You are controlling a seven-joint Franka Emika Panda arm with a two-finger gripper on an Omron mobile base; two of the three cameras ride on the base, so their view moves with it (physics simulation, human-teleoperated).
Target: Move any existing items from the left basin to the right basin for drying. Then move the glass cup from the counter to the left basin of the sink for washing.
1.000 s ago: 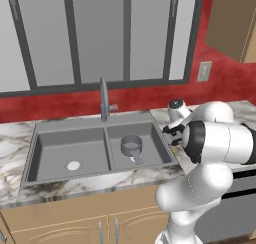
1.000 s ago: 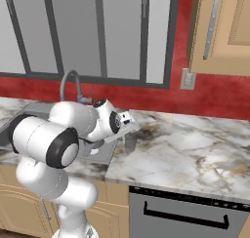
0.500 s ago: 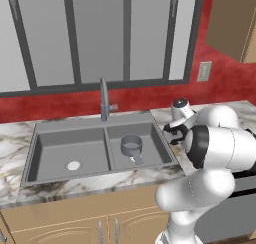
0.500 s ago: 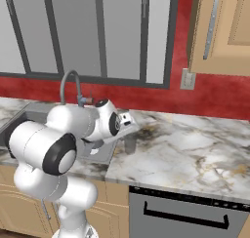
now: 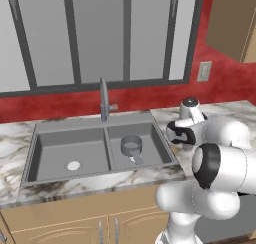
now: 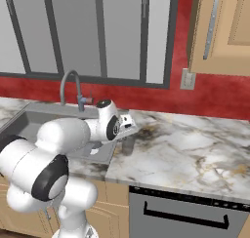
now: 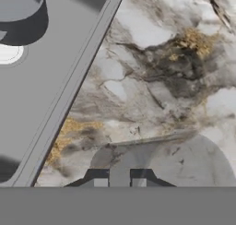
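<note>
Marble counter beside dark sink, tool low over the counter with tips nearly together, grey pot in right basin, glass cup not recognisable.

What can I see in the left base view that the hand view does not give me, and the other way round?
From the left base view: the wider dark grey left basin with its pale drain disc, and the slim grey tap. From the hand view: the gripper, its dark finger tips pointing at brown-stained marble. Both: the grey metal pot in the narrower right basin, and the white veined marble counter.
</note>
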